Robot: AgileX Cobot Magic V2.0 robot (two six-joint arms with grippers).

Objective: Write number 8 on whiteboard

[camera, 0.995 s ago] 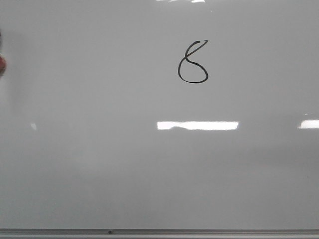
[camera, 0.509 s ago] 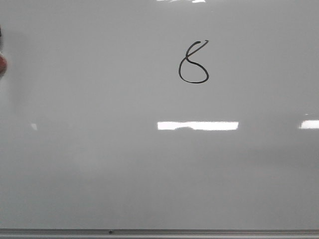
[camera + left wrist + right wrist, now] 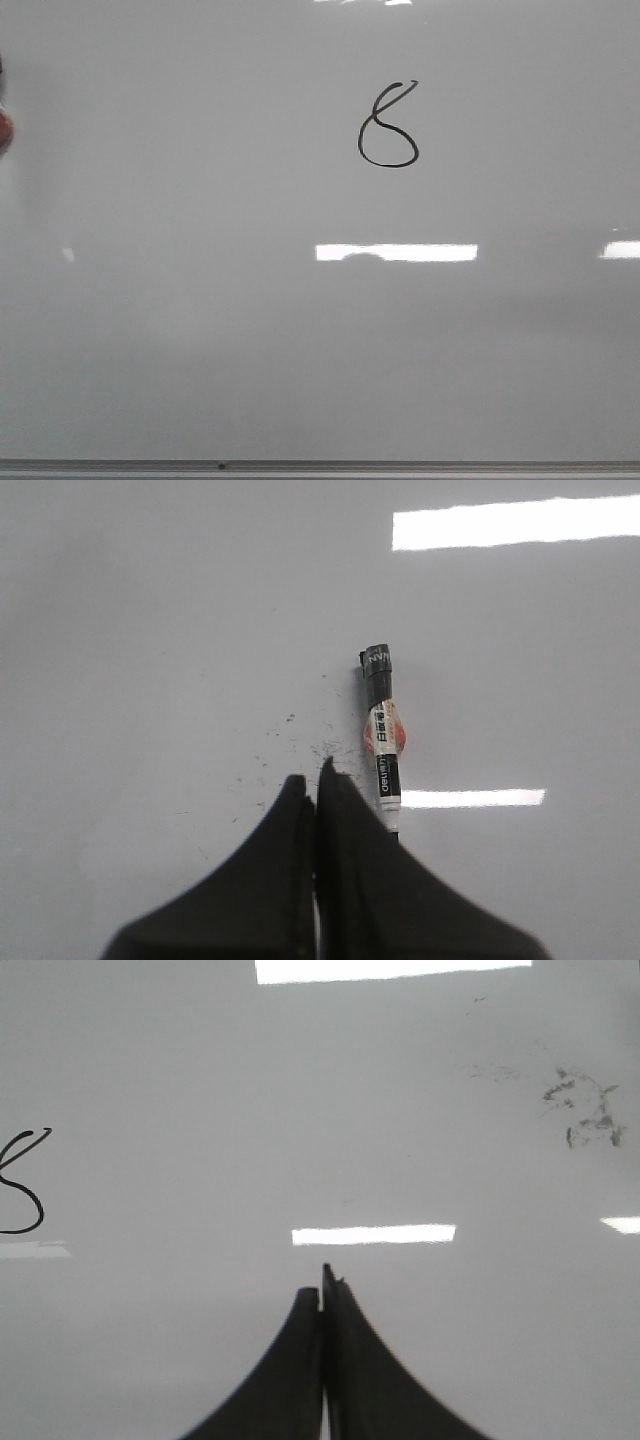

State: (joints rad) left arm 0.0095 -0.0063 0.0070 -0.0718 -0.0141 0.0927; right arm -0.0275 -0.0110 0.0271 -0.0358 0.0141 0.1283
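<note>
In the upper right-centre of the front view, the number 8 (image 3: 387, 126) stands drawn on the whiteboard (image 3: 200, 350), its upper loop left slightly open, so the writing looks finished. The marker (image 3: 383, 742) lies beside the left gripper (image 3: 312, 785), whose fingers are pressed together empty. The right gripper (image 3: 322, 1295) is likewise closed on nothing, apart from the figure.

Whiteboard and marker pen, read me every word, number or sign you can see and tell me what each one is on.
"8": hand-drawn black marker figure on the glossy pale grey whiteboard.
Print on the black cap of the marker pen: too small and blurred to read.
Print on the pen's white label: too small to read.
</note>
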